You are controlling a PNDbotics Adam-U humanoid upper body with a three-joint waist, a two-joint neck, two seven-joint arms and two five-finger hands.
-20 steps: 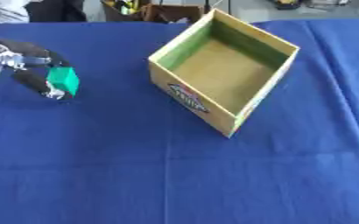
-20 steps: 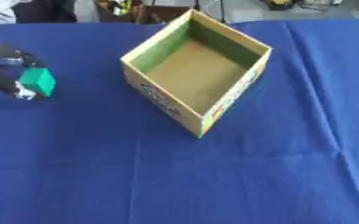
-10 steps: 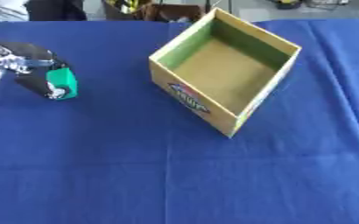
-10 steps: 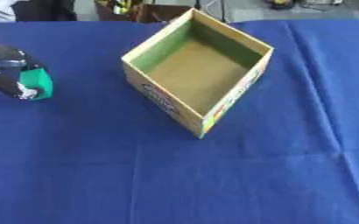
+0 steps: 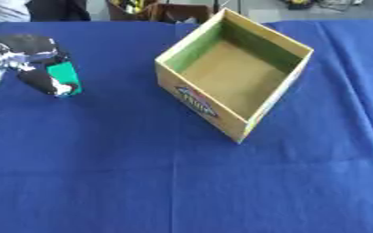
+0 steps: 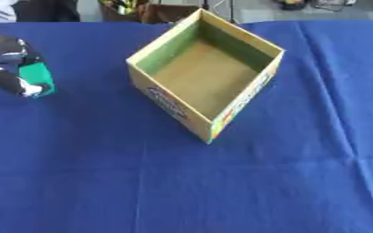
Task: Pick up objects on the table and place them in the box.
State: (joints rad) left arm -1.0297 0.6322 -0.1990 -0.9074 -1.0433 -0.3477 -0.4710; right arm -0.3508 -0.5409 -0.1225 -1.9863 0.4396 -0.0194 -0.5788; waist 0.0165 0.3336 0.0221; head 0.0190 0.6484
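At the left edge of the frame, the robot's left hand [image 5: 32,63] closes its fingers and thumb around a small green block [image 5: 63,76], the block showing at the hand's right side, over the blue cloth [image 5: 182,182] that covers the table. Whether the block has cleared the cloth or rests on it cannot be told from either view.

The open cardboard box [image 5: 245,119] sits upper centre, turned corner-on to the camera, its floor bare and a printed label on its near-left wall. It stands well apart from the hand, to the right. No other loose object shows on the cloth, and the right hand is out of view.

The step in hand appears to be the pick: the grasp on the block is made, the carry to the box not yet begun. The next move calls for a lift high enough to clear the box's near-left wall, a sweep rightward across the open cloth, and a release only once the block hangs over the box's floor; a low approach risks knocking the wall and shoving the box askew.
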